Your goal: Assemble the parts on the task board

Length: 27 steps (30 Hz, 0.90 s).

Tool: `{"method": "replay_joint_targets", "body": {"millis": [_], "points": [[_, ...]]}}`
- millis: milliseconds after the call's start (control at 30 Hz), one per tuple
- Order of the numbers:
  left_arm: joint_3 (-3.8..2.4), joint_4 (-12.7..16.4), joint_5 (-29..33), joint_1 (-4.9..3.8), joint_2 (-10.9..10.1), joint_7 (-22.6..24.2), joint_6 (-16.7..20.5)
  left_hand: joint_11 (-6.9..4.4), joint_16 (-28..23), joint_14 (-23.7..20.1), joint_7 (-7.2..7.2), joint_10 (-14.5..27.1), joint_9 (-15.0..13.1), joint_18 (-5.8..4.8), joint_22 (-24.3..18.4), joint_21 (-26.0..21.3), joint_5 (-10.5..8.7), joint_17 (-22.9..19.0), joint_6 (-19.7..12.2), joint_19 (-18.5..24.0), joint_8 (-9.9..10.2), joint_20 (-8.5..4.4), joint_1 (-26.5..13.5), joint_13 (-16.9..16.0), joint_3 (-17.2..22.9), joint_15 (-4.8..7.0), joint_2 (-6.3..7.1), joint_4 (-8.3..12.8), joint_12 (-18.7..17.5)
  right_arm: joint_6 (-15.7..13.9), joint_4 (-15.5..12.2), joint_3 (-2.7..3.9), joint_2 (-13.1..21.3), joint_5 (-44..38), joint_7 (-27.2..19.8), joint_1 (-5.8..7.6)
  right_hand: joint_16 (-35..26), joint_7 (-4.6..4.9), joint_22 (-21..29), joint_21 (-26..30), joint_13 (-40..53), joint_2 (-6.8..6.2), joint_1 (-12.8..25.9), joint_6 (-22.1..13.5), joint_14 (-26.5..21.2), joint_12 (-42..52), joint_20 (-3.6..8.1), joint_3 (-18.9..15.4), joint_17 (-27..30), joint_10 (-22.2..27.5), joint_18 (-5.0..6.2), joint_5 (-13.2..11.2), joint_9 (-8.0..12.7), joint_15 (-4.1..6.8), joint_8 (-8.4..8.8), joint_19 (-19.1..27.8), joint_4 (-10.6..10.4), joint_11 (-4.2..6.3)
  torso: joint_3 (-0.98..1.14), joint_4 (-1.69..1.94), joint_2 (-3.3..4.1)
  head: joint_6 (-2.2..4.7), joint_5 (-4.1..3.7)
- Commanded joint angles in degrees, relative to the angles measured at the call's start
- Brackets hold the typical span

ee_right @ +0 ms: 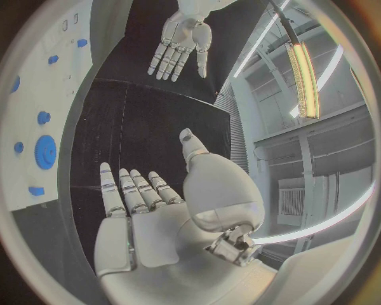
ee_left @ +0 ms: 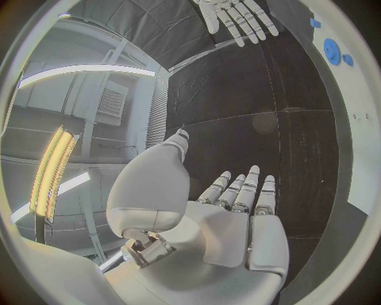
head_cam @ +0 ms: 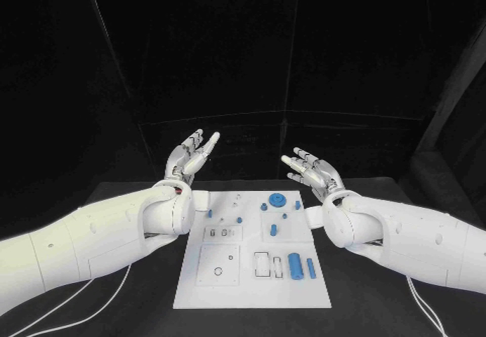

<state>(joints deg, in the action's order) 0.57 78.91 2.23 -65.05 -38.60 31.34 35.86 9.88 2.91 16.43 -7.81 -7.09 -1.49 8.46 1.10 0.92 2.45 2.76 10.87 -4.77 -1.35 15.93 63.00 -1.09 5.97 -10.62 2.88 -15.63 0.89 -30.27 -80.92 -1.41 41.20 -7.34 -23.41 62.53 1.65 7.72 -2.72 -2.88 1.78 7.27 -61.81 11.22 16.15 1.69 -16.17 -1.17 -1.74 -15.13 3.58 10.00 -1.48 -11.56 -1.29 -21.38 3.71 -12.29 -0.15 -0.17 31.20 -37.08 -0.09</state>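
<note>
Task board (head_cam: 253, 288): white plate, centred on black desk (head_cam: 121, 193). Blue parts, including round disc (head_cam: 277, 197) and cylinder (head_cam: 296, 266), lying on board, none touched. Left hand (head_cam: 192, 158), right hand (head_cam: 315, 171): raised beyond board's far edge, fingers spread, holding nothing; likely poised before first pick.

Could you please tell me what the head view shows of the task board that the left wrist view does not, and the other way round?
Head view alone: the whole task board, with the long blue cylinder near its front, and both arms.

Left wrist view alone: the left hand from behind its palm, fingers apart, holding nothing.

Both: the round blue disc, and the right hand, open and raised above the black table.
</note>
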Motion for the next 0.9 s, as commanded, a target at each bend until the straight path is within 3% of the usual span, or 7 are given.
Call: {"method": "replay_joint_targets", "body": {"millis": [33, 100, 233, 267, 400, 700, 900], "points": [[0.00, -0.08, 0.38, -0.09, 0.05, 2.35, -3.32, 2.43, 1.79, 3.73, -6.15, -2.70, -0.44, 0.41, 0.48, 0.90, 0.36, 0.72, 3.05, -1.62, -0.76, 0.93, 2.37, -0.44, 0.21, -1.55, -0.73, -0.55, 0.78, 10.10, 1.38, -0.13, -0.53, -6.29, 3.86, 0.47, 2.62, 8.27, -2.46, -4.97, 1.41, 0.59, -9.12, 10.75, 15.66, 2.63, -0.12, 0.87, -1.44, -15.64, 3.66, -0.50, -1.21, -1.41, -2.03, -16.81, 6.17, -1.93, 0.00, -0.01, 0.00, 0.00, 0.00], [0.00, -0.08, 0.38, -0.09, 0.05, 2.35, -3.32, 3.27, 2.86, 6.30, -6.92, -5.32, -0.74, -0.08, 1.01, 1.79, 0.33, 1.15, 5.39, -3.91, -1.29, 1.05, 2.86, -0.76, 0.34, -2.14, -1.23, -0.16, 1.33, 11.38, 1.93, -0.21, -0.74, -7.04, 4.37, 0.63, 5.43, 8.11, -3.42, -7.79, 2.61, 0.73, -10.62, 19.77, 28.35, 5.93, -0.24, 1.09, -2.44, -29.40, 5.52, -0.44, -2.24, -0.29, -4.14, -22.08, 7.45, -1.29, 0.00, -0.01, 0.00, 0.00, 0.00], [0.00, -0.08, 0.38, -0.09, 0.05, 2.35, -3.32, 4.81, 5.12, 12.90, -7.93, -11.06, -1.16, -1.53, 2.12, 3.94, 0.31, 2.04, 9.76, -9.36, -2.13, 0.97, 3.47, -1.25, 0.10, -3.34, -1.76, 0.51, 2.35, 12.36, 2.36, -0.28, -0.91, -7.61, 4.77, 0.75, 6.37, 7.05, -3.59, -9.42, 2.20, 0.56, -12.66, 28.40, 34.57, 6.97, -0.04, 1.41, -2.19, -34.13, 6.84, 0.06, -2.79, 1.20, -5.79, -25.90, 9.58, 0.01, 0.00, -0.01, 0.00, 0.00, 0.00], [0.32, -0.98, 0.42, -0.02, -0.95, 2.77, -5.56, 5.12, 5.64, 14.71, -8.00, -12.68, -1.30, -1.74, 2.50, 4.68, 0.29, 2.23, 11.19, -11.33, -2.41, 0.92, 3.59, -1.35, 0.00, -3.55, -1.91, 0.69, 2.61, 9.15, 4.64, -0.27, 0.06, -19.15, 4.51, 0.77, 6.52, 6.80, -3.58, -9.75, 2.07, 0.56, -13.02, 30.21, 35.86, 7.02, 0.18, 1.46, -2.13, -35.08, 6.95, 0.05, -2.82, 1.54, -6.02, -26.77, 10.06, 0.31, -0.04, 0.20, 0.21, -0.05, -0.46], [0.40, -0.03, 0.42, 0.00, -2.02, 2.70, -6.12, 5.59, 7.48, 21.78, -7.74, -19.32, -1.96, -1.74, 3.72, 7.35, 0.27, 2.89, 17.99, -18.64, -3.86, 0.84, 4.05, -1.76, -0.41, -3.36, -2.56, 1.45, 3.68, 9.29, 4.78, -0.25, 0.29, -24.08, 4.49, 1.22, 6.83, 6.31, -3.55, -10.96, 1.82, 0.99, -14.07, 36.32, 40.29, 6.72, 1.37, 1.84, -1.97, -37.98, 7.05, 0.18, -2.71, 2.76, -6.35, -29.96, 11.67, 1.11, -0.02, 0.32, 0.82, 0.01, -0.43], [0.47, 4.41, 0.42, -0.02, -5.97, 2.69, -8.25, 2.37, 10.73, 34.76, -6.80, -41.18, -3.30, 1.91, 5.86, 13.75, 0.33, 3.61, 37.33, -37.78, -7.58, 0.40, 8.35, -3.01, 0.00, 0.57, -3.93, 6.21, 8.17, 8.81, 5.24, -0.24, 0.38, -37.76, 9.16, 4.29, 7.43, 4.76, -4.13, -14.30, 1.73, 0.76, -14.80, 42.43, 49.13, 5.84, 4.67, 2.46, -2.08, -44.44, 6.99, 0.86, -2.38, 5.76, -5.85, -36.95, 12.95, 3.18, -0.34, 0.47, 2.70, 0.42, -0.80], [0.48, 8.10, 0.37, -0.02, -8.90, 3.51, -10.33, 0.48, 11.68, 41.71, -5.32, -47.65, -2.92, 2.24, 5.73, 14.89, 0.31, 3.89, 41.96, -43.93, -7.93, -1.23, 10.37, -2.87, 2.08, 2.59, -4.14, 9.15, 9.39, 10.87, 6.09, -0.23, -0.11, -47.15, 12.65, 6.29, 8.53, 3.18, -5.81, -18.36, 1.66, -0.21, -16.39, 46.38, 56.10, 5.40, 7.57, 4.25, -2.52, -49.96, 6.84, -0.58, -2.37, 8.23, -5.79, -41.90, 12.92, 5.15, -0.68, 0.88, 4.49, 0.96, -1.07]]}}
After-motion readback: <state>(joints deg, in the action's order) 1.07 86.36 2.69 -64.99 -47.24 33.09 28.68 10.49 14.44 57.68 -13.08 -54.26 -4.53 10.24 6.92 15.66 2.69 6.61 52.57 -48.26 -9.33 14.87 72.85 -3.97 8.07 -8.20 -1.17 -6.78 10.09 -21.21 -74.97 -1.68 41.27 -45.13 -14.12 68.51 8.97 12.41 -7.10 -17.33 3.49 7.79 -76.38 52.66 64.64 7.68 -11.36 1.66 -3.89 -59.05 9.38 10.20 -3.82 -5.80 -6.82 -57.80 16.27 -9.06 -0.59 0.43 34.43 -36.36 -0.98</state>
